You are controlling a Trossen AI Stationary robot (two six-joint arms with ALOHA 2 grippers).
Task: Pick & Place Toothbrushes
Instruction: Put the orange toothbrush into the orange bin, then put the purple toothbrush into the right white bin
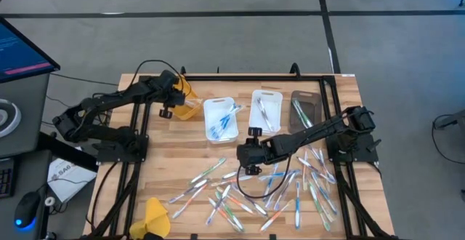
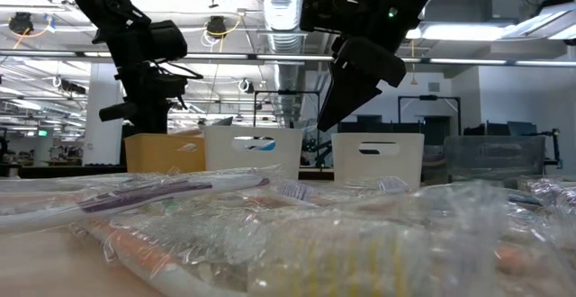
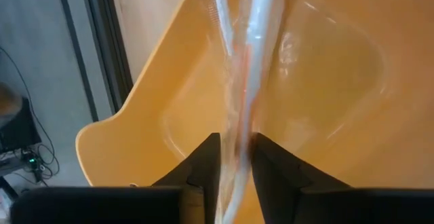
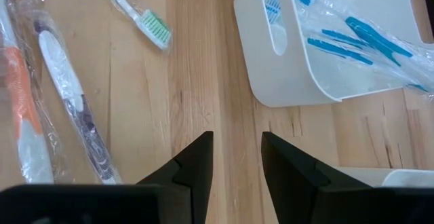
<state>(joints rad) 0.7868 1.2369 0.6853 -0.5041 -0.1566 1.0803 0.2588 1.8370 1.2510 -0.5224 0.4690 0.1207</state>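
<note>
**Left arm dropping a toothbrush into the yellow tray while the right arm hangs empty**

You are looking at a wooden tabletop (image 1: 182, 142) with four trays in a row along its far side: a yellow tray (image 1: 190, 108) at the left, then two white trays, then a dark tray (image 1: 309, 109). The toothbrushes (image 1: 283, 189), most in clear wrappers, lie scattered across the near half of the tabletop, thickest towards the right.

The step in hand looks like a placement. Your left gripper (image 3: 234, 166) hangs over the yellow tray with a wrapped toothbrush (image 3: 247, 68) running between its fingers and down into the tray (the handle shows an orange-pink streak). The fingers stand narrow, close on either side of the wrapper; I cannot tell whether they grip it or have just let go. The next move here calls for a full opening so the brush falls free, then a straight lift clear of the tray wall.

Your right gripper (image 4: 236, 159) hovers above bare wood, between the white tray (image 4: 325, 41) holding blue brushes and the scattered pile. Its fingers are partly apart and hold nothing. It needs a target; a purple-handled brush (image 4: 71, 102) and a green-bristled one (image 4: 139, 13) lie near.
</note>
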